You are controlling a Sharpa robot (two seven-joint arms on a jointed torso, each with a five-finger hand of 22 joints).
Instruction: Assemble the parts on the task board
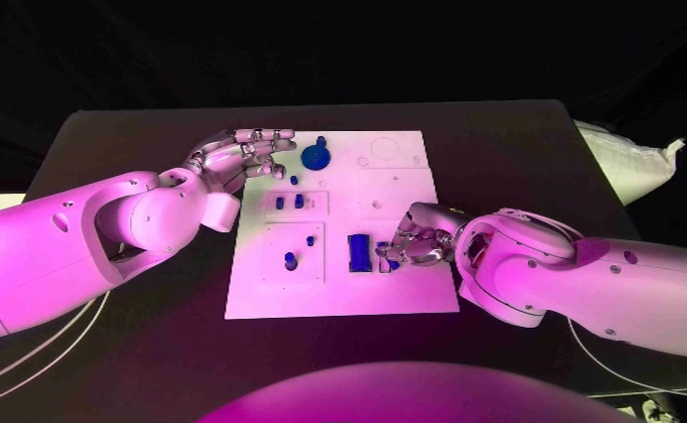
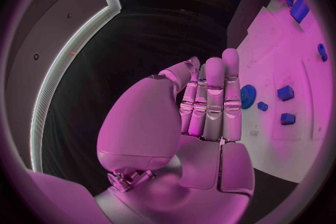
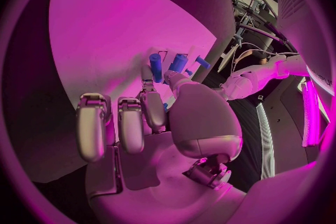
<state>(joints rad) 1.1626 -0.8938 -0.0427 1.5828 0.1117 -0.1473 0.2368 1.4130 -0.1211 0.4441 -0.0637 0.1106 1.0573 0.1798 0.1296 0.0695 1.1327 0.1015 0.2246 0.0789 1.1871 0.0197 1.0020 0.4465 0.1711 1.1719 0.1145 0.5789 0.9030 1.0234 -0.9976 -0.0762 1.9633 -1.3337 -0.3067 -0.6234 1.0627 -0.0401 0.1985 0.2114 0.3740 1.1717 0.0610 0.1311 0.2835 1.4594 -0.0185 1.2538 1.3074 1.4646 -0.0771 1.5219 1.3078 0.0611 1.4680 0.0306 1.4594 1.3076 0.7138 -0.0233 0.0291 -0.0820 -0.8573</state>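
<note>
Hovering over the near right part of the task board point(image 1: 415, 289), the right hand point(image 1: 412, 240) has its fingers curled down beside a tall blue rectangular block point(image 1: 358, 252), which stands just to the hand's left. The right wrist view shows a finger and thumb closing toward a small blue piece point(image 3: 164, 105) at the fingertips, but whether it is truly pinched I cannot tell. Left of the block, a small blue peg point(image 1: 291, 260) stands in a raised white panel, with a tiny blue dot point(image 1: 310, 240) just beyond it. Farther up the board, two small blue cubes point(image 1: 289, 203) sit side by side in another panel, and one more small blue bit point(image 1: 294, 180) lies beyond them. At the far left edge of the board, the left hand point(image 1: 236, 160) hovers with its fingers straight and pressed together, holding nothing. One round blue gear point(image 1: 317, 156) lies just past its fingertips, near but apart. Beneath everything lies the black table point(image 1: 143, 135).
</note>
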